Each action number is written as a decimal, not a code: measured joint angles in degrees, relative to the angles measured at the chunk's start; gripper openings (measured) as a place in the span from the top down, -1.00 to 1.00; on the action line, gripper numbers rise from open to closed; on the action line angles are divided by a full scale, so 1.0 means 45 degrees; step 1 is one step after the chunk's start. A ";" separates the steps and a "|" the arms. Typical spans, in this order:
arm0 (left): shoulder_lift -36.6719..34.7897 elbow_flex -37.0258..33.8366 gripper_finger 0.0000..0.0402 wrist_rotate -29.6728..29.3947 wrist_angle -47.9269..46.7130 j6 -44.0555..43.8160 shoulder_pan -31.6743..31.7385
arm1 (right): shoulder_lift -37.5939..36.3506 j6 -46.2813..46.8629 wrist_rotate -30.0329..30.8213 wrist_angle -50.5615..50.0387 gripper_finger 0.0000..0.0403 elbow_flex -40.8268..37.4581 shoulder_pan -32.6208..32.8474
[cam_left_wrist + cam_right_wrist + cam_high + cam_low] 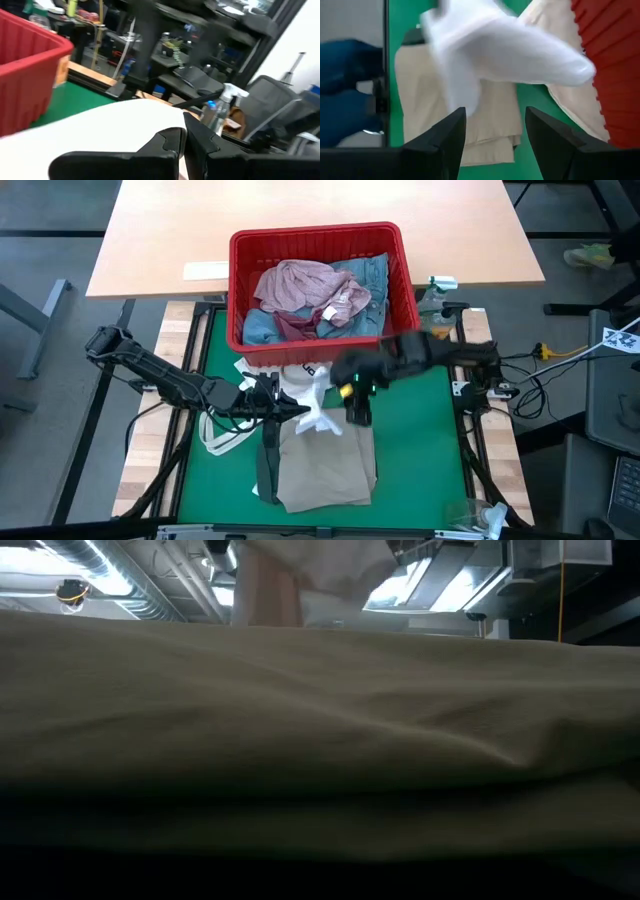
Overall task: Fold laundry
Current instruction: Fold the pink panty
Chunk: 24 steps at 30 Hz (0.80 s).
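**Left gripper pinched on white sock, right gripper half open beside it**

Left gripper sits mid-bench, fingers narrowed to almost nothing in the left wrist view, clamped on a smooth white cloth. From above, that cloth is the white sock, stretched out sideways from the fingertips over the top edge of the beige trousers.

Right gripper is just beside the sock on its other side, arm blurred. Its fingers stand half open in the right wrist view, nothing between them; the sock hangs blurred in front of them, over the trousers.

Big to small:
- bench: green mat surface, wood-slat edges either side.
- red plastic basket: ribbed walls, rectangular, at the back edge of the mat. Mottled pink top crumpled on top, light blue denim jeans under it.
- beige trousers: folded flat into a rough rectangle at the front centre of the mat, matte weave, soft creases. They fill nearly the whole low view.
- dark green top: narrow dark strip along the trousers' left edge.
- white tote bag: limp, with black lettering, between basket and trousers, handles trailing left.
- sock: small, soft, thin.
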 joint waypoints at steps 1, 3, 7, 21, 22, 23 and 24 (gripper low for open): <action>0.0000 0.0000 0.98 -0.0128 -0.0039 0.0003 0.0000 | 0.0019 0.0001 0.0273 0.0020 -0.02 -0.0079 0.0321; 0.0000 0.0000 0.98 -0.0286 -0.0065 0.0003 0.0000 | 0.0056 0.0007 0.0936 0.0186 -0.02 -0.0254 0.0964; 0.0000 0.0000 0.98 -0.0305 -0.0094 0.0090 0.0000 | 0.0076 0.0325 0.3080 0.0784 -0.02 -0.0807 0.2184; 0.0000 0.0000 0.99 -0.0295 -0.0103 0.0100 0.0000 | 0.0076 0.0337 0.5748 0.6477 -0.02 -0.5057 0.4602; 0.0000 0.0000 0.99 -0.0295 -0.0103 0.0100 0.0000 | 0.0076 0.0327 0.5788 0.6942 -0.02 -0.5362 0.4680; 0.0000 0.0000 0.99 -0.0295 -0.0103 0.0100 0.0000 | 0.0076 0.0333 0.5848 0.7470 -0.02 -0.5674 0.4725; 0.0000 0.0000 0.99 -0.0295 -0.0103 0.0100 0.0000 | 0.0076 0.0333 0.5865 0.8020 -0.02 -0.5999 0.4772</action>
